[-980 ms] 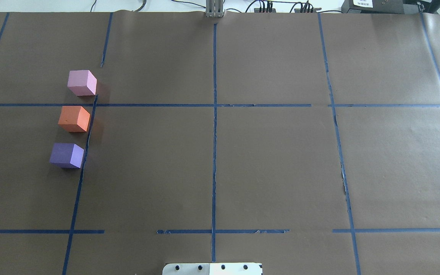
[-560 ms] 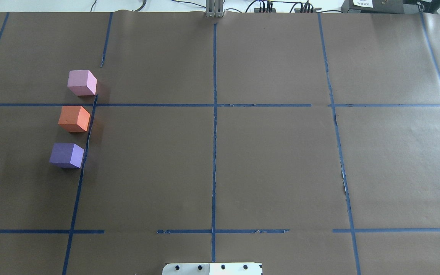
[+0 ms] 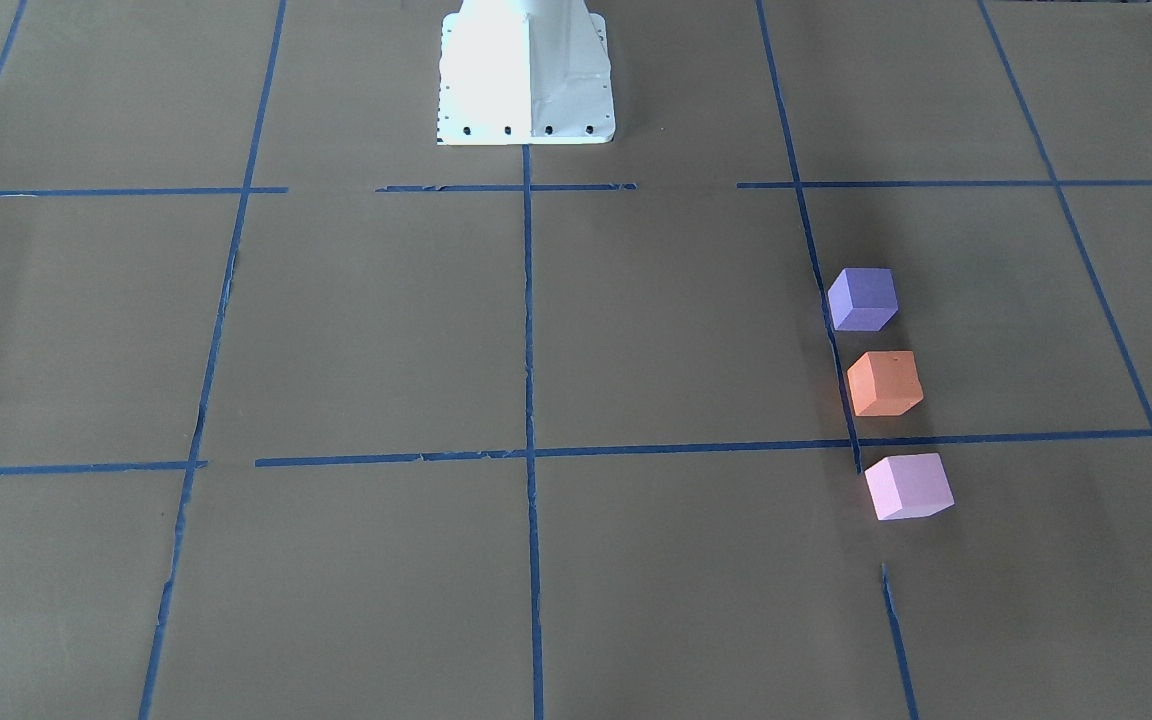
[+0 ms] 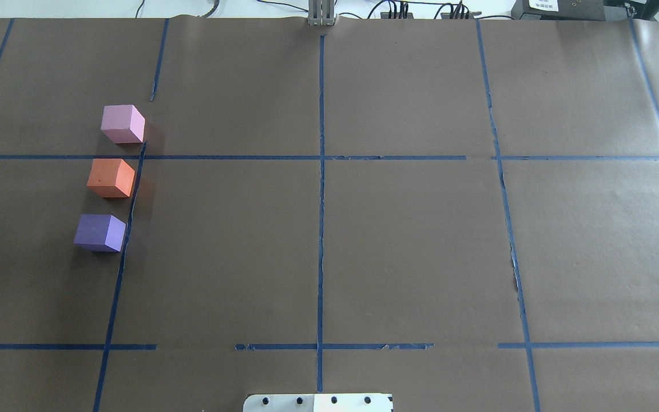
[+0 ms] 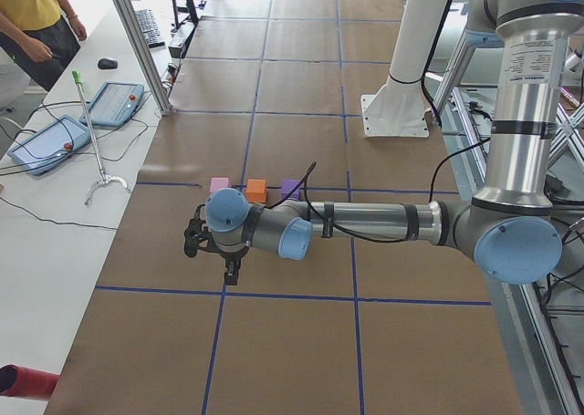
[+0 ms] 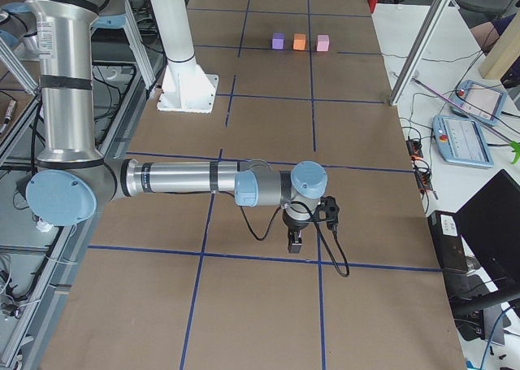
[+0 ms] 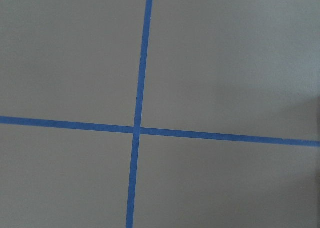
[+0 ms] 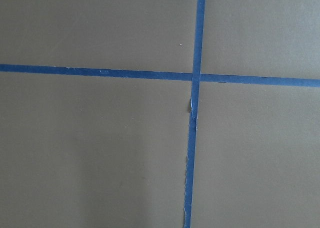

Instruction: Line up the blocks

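Three small cubes, matte and foam-looking with crisp corners, sit on the table point(image 4: 409, 240), which is covered in flat brown paper crossed by a grid of blue tape point(image 4: 321, 229), frayed in spots.

The blocks stand in a row on the robot's left side, running away from its white base plate point(image 3: 526, 80). The purple block point(image 4: 99, 232) is nearest the base, the orange block point(image 4: 111, 178) is in the middle and the pink block point(image 4: 122, 123) is farthest out. There are small gaps between them and none are touching. All three sit just beside one long tape strip, on its outer side, and the pink one lies past a cross strip.

The left gripper point(image 5: 233, 274) points down over the paper at the table's left end, its arm stretched out level, well apart from the row. The right gripper point(image 6: 295, 241) hangs the same way at the opposite end, with the whole table between it and the cubes. From these side angles I can't tell whether either set of fingers is spread or pressed together. Each wrist camera looks straight down on bare paper and a tape crossing.

Between the row and the centre strip lies a broad square of paper, and the pink cube sits well in from the far edge.
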Action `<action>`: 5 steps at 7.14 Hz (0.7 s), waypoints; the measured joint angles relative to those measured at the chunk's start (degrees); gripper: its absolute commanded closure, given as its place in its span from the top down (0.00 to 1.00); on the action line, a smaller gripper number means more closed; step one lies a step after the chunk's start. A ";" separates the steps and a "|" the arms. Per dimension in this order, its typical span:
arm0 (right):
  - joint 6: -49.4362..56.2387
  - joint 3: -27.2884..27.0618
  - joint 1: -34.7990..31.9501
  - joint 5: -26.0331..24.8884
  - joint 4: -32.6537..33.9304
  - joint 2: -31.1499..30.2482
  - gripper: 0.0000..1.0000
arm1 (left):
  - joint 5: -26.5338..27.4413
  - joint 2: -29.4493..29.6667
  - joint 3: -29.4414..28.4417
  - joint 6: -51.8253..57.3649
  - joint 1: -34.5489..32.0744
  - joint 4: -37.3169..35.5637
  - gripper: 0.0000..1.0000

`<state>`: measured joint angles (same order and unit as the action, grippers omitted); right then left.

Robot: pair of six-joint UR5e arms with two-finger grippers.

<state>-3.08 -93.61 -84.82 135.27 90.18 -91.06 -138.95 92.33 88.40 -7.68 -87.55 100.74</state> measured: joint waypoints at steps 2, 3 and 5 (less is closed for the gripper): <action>0.00 0.00 0.00 -0.01 0.00 0.00 1.00 | 4.51 0.36 4.04 4.32 -0.77 -8.53 1.00; 0.00 0.00 0.00 -0.01 0.02 0.00 1.00 | 5.30 0.77 4.61 6.81 -1.42 -10.51 1.00; 0.00 0.00 0.00 -0.01 0.02 0.00 1.00 | 5.66 2.70 4.79 8.36 -1.99 -13.49 1.00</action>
<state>-3.08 -93.60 -84.82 135.26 90.20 -91.05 -133.29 95.03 93.19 0.68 -89.55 87.24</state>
